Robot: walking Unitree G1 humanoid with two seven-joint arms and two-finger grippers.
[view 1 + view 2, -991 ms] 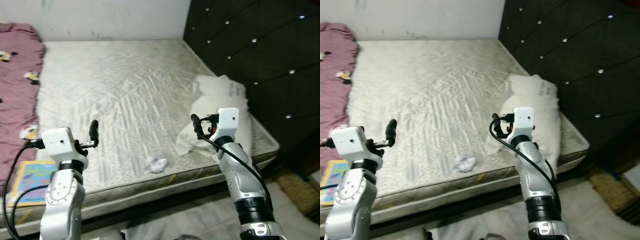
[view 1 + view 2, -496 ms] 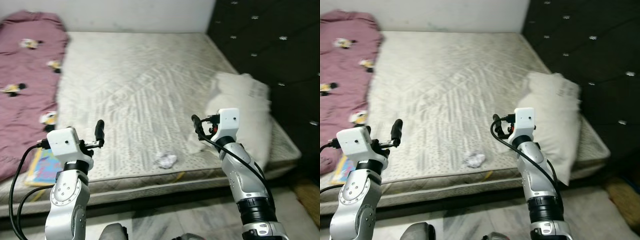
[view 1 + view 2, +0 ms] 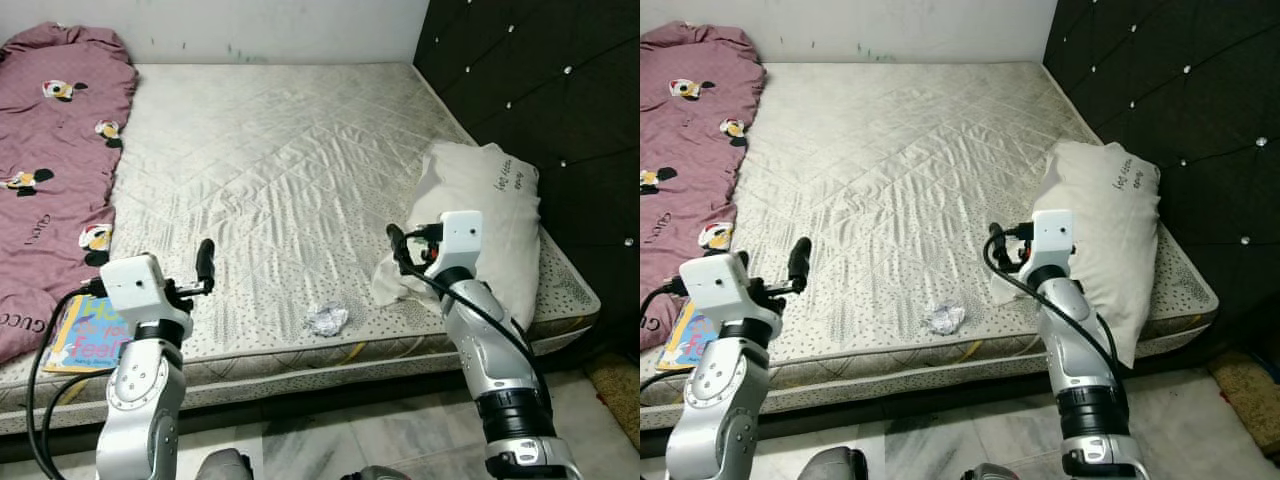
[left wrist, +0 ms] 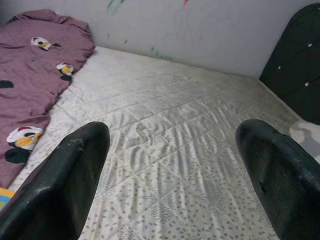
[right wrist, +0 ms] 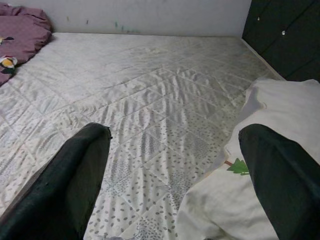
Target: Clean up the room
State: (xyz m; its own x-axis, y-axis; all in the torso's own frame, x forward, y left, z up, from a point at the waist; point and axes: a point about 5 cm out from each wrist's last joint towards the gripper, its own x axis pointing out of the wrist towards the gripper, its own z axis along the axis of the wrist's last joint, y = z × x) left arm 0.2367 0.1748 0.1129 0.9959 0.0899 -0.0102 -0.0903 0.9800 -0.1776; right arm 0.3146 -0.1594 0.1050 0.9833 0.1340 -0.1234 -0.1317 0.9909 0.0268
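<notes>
left eye view: a bed (image 3: 290, 150) with a quilted, cream-coloured mattress, bare over most of its surface, stands against a white wall (image 3: 250, 25) at its far edge and a black tufted headboard (image 3: 540, 90) along its right edge. a crumpled paper wad (image 3: 327, 320) lies near the bed's near edge, about midway along it. a white pillow (image 3: 485, 225) with small dark lettering lies along the right edge, toward the near right corner, its loose case spilling onto the mattress. a maroon blanket (image 3: 50, 170) printed with cartoon figures covers the left edge from the far corner forward. a colourful children's book (image 3: 80, 335) lies at the near left corner, partly on the blanket's hem. left gripper (image 4: 175, 185): held above the near edge toward the left, jaws released and spread wide, touching nothing. right gripper (image 5: 180, 180): held above the near edge just beside the pillow's loose case, jaws released and spread wide, touching nothing. the paper wad lies on the mattress between the two grippers, apart from both. a grey marble floor (image 3: 330, 440) shows below the bed's near edge.
</notes>
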